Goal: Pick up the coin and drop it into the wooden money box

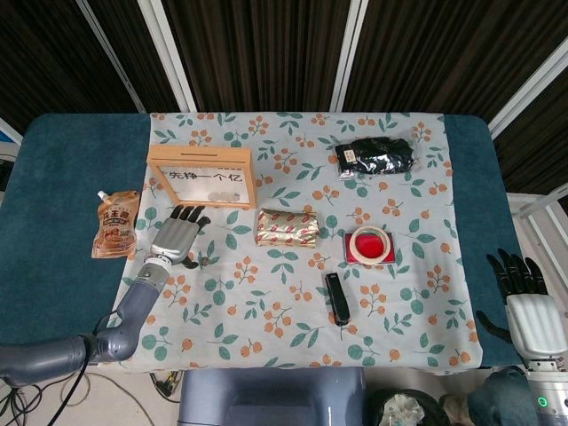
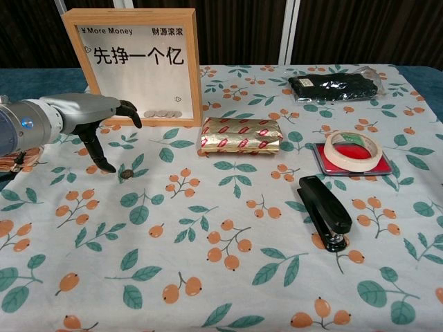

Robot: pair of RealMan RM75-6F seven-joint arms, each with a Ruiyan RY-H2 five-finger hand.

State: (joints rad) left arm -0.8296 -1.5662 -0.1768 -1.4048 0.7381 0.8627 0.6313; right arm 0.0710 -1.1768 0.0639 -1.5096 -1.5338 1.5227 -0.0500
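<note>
Fingers spread and holding nothing, the robot's grey left hand [image 2: 90, 117] hovers over the floral tablecloth [image 2: 208, 277], its thumb pointing down just beside the small dark coin [image 2: 125, 174], which lies flat on the cloth. Just behind the hand stands the upright wooden money box [image 2: 131, 66], its clear front printed "¥More Money" and large Chinese characters, with several coins resting inside along the bottom. An orange snack pouch [image 1: 115, 223] lies to its left on the blue table. The right hand [image 1: 524, 302] waits at the table's near right corner, fingers extended and empty, well apart from everything.
</note>
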